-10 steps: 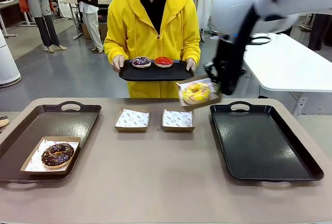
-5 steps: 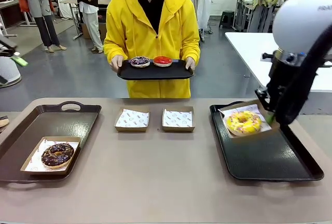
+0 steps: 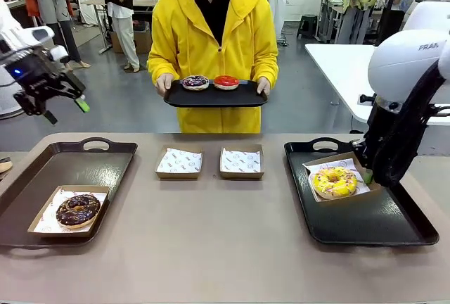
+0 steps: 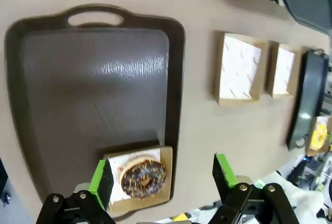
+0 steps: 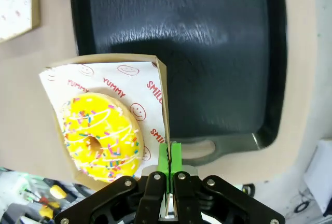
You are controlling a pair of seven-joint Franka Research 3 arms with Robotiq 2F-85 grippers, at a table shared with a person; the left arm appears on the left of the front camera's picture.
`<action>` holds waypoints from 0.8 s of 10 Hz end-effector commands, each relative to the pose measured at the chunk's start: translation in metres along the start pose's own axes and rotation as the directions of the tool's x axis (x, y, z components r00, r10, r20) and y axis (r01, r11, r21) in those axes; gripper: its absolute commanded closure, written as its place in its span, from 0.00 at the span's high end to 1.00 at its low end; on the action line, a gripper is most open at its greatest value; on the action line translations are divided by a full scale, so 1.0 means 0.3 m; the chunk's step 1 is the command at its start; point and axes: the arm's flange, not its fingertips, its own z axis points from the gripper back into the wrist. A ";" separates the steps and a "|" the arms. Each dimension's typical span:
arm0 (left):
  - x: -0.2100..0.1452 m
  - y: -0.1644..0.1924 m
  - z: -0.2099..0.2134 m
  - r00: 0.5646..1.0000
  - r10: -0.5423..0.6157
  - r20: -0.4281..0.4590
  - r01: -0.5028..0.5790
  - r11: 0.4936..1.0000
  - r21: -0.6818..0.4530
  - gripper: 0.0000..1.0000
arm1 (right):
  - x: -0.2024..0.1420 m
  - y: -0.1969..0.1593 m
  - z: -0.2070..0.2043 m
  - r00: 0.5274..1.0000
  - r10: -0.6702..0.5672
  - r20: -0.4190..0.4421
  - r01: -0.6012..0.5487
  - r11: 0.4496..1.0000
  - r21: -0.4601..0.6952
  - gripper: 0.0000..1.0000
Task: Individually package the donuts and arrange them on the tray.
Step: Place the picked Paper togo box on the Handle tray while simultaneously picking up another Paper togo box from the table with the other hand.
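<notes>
The task is sitting roughly at its midpoint, judging by how things are lying around the right tray (image 3: pixel 365 223) (image 5: pixel 207 53). The right gripper (image 3: pixel 367 175) (image 5: pixel 169 151) is pinching, jaws fully together, the side wall of a brown box (image 3: pixel 330 158) (image 5: pixel 162 94) that is carrying the yellow donut (image 3: pixel 334 181) (image 5: pixel 101 133). That box is lying over the far-left corner of the right tray. Whether it is resting flat on the tray or hanging just above it cannot be told.

Well to the left of the right tray, across the table (image 3: pixel 211 255), the chocolate donut (image 3: pixel 77 210) (image 4: pixel 143 179) is sitting packaged in its own box (image 3: pixel 42 228) (image 4: pixel 165 156) on the near part of the left tray (image 3: pixel 70 167) (image 4: pixel 93 79). The left gripper (image 3: pixel 65 110) (image 4: pixel 165 172) is hovering high above that side with its jaws spread wide and nothing between them.

Two donuts are waiting unpackaged. Beyond the right tray and to its left, the person's hands (image 3: pixel 163 84) are holding a small black tray (image 3: pixel 214 98) that is carrying the purple donut (image 3: pixel 195 82) and the red donut (image 3: pixel 226 81). Two empty boxes (image 3: pixel 179 162) are lying just left of the right tray, probably meant for them.

So what is remaining, in all likelihood, is releasing the yellow one, then boxing and placing the last two.
</notes>
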 end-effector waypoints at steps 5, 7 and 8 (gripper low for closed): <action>0.037 -0.061 -0.097 0.996 0.001 0.090 -0.008 0.997 0.081 1.00 | 0.011 0.001 -0.015 1.000 0.005 -0.004 -0.005 1.000 0.000 0.01; 0.037 -0.061 -0.097 0.996 0.001 0.090 -0.008 0.997 0.081 1.00 | 0.011 0.001 -0.015 1.000 0.005 -0.004 -0.005 1.000 0.000 0.01; 0.037 -0.061 -0.097 0.996 0.001 0.090 -0.008 0.997 0.081 1.00 | 0.011 0.001 -0.015 1.000 0.005 -0.004 -0.005 1.000 0.000 0.01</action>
